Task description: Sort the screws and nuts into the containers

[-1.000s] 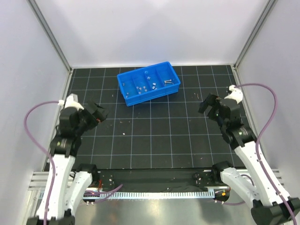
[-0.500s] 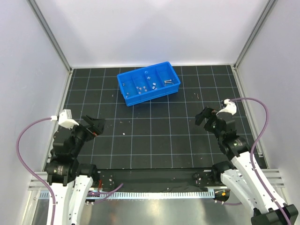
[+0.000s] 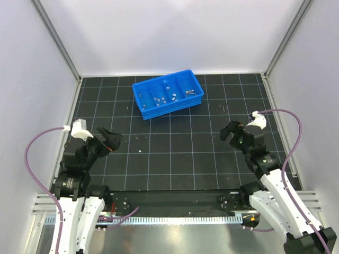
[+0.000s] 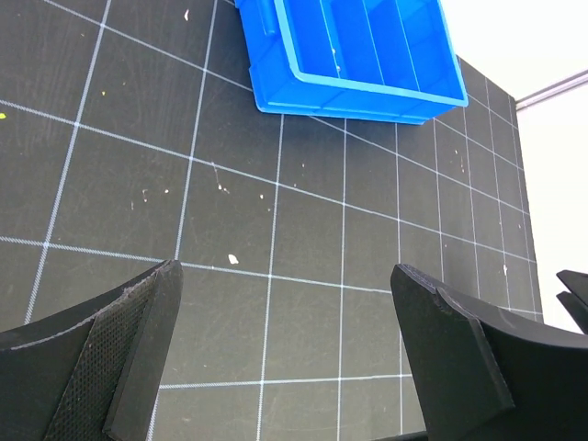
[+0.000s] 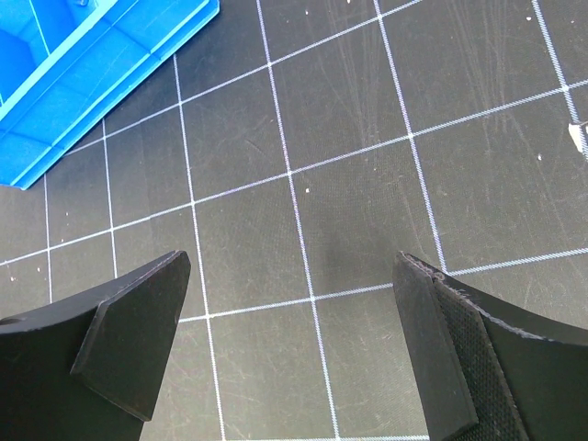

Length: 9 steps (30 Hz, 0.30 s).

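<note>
The blue tray [image 3: 170,110] stands at the back middle of the black grid mat, its compartments side by side. Several small silver nuts [image 3: 171,97] lie in its middle compartments and a couple of screws [image 3: 190,93] in the right end one. My left gripper [image 3: 110,140] is open and empty, low over the mat at the left. My right gripper [image 3: 230,130] is open and empty at the right. The left wrist view shows open fingers [image 4: 119,367] over bare mat, with the tray [image 4: 349,92] far ahead. The right wrist view shows the same, with the tray [image 5: 101,64] at the top left.
Small pale specks [image 3: 139,150] dot the mat between the arms; one shows in the left wrist view [image 4: 232,259] and one at the right edge of the right wrist view [image 5: 577,136]. White walls and metal posts enclose the mat.
Both arms have drawn back toward the near edge, away from the tray. The left wrist dropped lowest half a second ago. Both grippers stay open.
</note>
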Tool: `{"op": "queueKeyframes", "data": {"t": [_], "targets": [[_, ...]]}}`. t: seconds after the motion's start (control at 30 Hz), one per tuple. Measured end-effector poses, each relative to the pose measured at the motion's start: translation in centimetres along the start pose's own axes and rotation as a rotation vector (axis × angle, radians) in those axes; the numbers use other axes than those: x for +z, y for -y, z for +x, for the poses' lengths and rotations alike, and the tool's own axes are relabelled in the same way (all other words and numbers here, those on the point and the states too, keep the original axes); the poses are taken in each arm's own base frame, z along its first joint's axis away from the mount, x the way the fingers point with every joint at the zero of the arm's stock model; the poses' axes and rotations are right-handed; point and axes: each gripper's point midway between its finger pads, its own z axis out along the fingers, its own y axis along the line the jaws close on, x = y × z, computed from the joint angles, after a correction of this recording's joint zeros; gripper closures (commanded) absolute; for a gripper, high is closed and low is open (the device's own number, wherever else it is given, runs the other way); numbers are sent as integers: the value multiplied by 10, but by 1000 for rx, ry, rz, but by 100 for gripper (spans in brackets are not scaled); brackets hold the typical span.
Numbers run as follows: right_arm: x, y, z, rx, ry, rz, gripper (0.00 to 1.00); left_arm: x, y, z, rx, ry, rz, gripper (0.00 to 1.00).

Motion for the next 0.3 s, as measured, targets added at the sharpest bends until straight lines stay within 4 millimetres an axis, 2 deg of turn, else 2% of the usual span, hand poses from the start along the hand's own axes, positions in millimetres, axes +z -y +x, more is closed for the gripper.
{"op": "queueKeyframes", "data": {"t": [0.3], "targets": [[-2, -2, -6, 3, 16, -2, 1, 0, 0, 0, 0, -3, 2, 0]]}}
